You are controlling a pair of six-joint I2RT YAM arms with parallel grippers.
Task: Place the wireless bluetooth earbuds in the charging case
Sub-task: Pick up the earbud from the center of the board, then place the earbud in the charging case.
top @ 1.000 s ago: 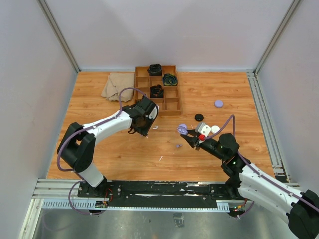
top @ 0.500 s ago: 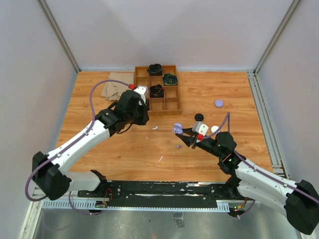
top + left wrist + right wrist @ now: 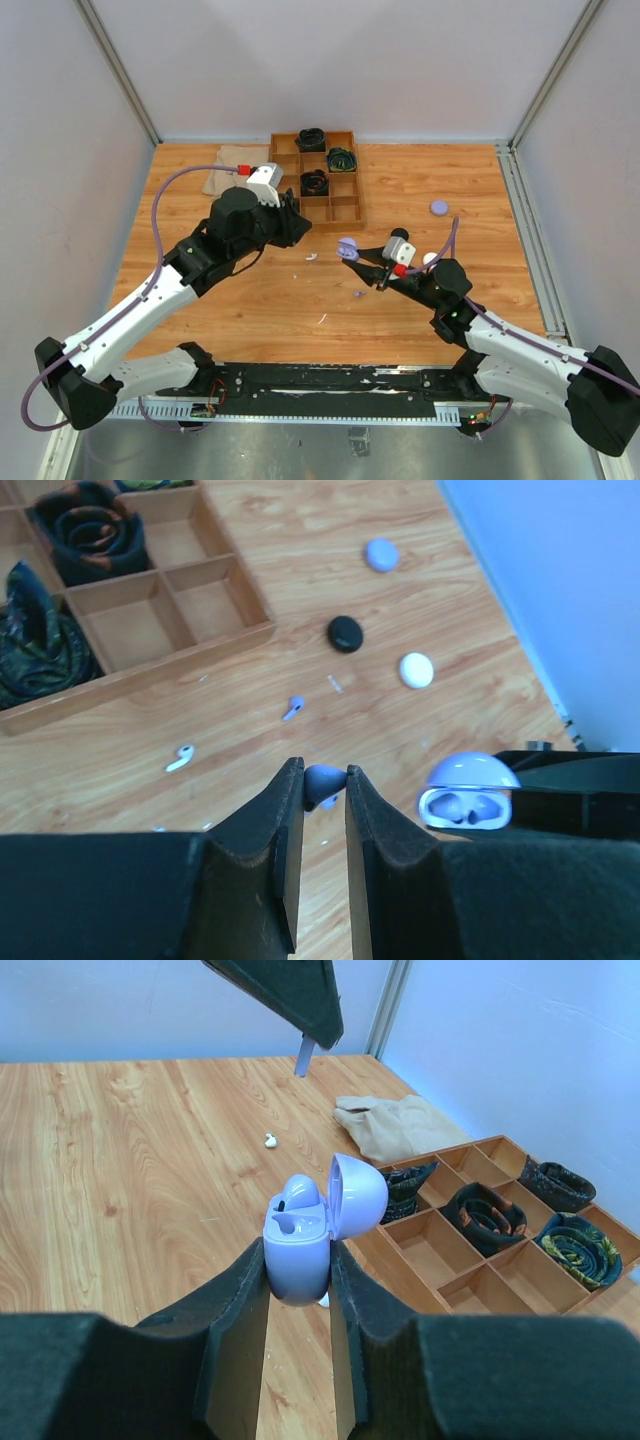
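My left gripper [image 3: 302, 230] is shut on a lilac earbud [image 3: 324, 781], pinched at the fingertips and held above the table. My right gripper [image 3: 360, 258] is shut on the lilac charging case [image 3: 299, 1241], which has its lid open. The case also shows in the left wrist view [image 3: 468, 793], to the right of my left fingertips and apart from them. One lilac bud [image 3: 303, 1194] sits in the case's far slot; the near slot looks empty. A loose lilac earbud [image 3: 358, 294] and a white earbud [image 3: 311, 256] lie on the wooden table.
A wooden divided tray [image 3: 346, 216] holding rolled dark items stands at the back, with a beige cloth [image 3: 225, 170] to its left. A black puck [image 3: 400, 236], a white puck [image 3: 431, 259] and a lilac puck [image 3: 439, 207] lie to the right.
My left arm has stretched out and its gripper has swung right, toward the case. My right gripper has carried the open case to the left and a little farther back.
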